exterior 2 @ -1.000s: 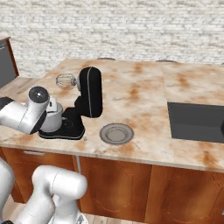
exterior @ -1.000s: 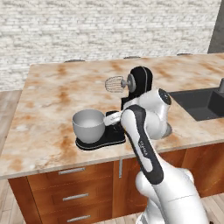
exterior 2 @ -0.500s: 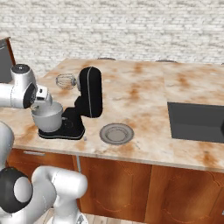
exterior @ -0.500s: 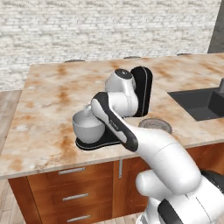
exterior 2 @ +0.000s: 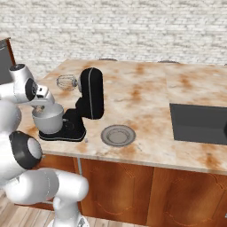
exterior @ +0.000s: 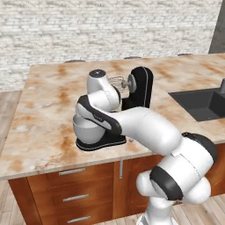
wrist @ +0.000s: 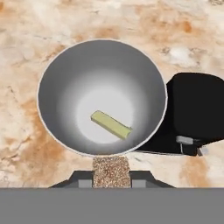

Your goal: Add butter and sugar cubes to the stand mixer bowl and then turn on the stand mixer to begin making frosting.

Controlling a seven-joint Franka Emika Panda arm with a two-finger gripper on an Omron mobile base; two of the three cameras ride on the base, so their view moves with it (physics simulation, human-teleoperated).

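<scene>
From above, the hand view looks down into the silver stand mixer bowl [wrist: 57, 87], where a pale yellow stick of butter [wrist: 111, 124] lies on the bottom. My gripper [wrist: 111, 178] is shut on a speckled brown sugar cube [wrist: 111, 168], held just outside the bowl's near rim. In the right base view the gripper [exterior 2: 39, 106] hangs right above the bowl [exterior 2: 48, 119], which sits on the base of the black stand mixer [exterior 2: 91, 93]. The mixer's head is tilted up with its wire whisk [exterior 2: 65, 82] raised. In the left base view my arm covers only the top part of the bowl [exterior: 85, 129].
A flat round grey plate [exterior 2: 118, 135] lies on the marble counter [exterior 2: 142, 97] to the right of the mixer. A dark sink [exterior 2: 199, 122] is set into the counter further right. Wooden drawers [exterior: 70, 197] run below the counter's front edge.
My arm has risen from beside the bowl to just above it, carrying the sugar cube. The mixer, bowl and plate have stayed put.
</scene>
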